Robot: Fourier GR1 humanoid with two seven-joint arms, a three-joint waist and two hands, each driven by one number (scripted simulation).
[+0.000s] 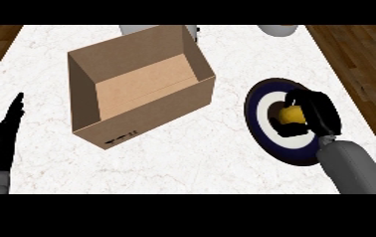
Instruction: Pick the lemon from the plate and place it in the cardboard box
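A yellow lemon [291,115] lies on a dark blue plate [258,109] with a white ring round a dark centre, at the counter's right. My right hand [320,110] is over the plate, its fingers and thumb curled round the lemon from the right side. An open cardboard box [150,109] stands left of the plate in the middle of the counter, with nothing inside. My left hand [10,127] rests open at the left edge, fingers up.
Two grey-white objects show partly at the far edge: one behind the box [192,30], another at the upper right [277,30]. The white marble counter [213,156] ends in wooden floor on both sides.
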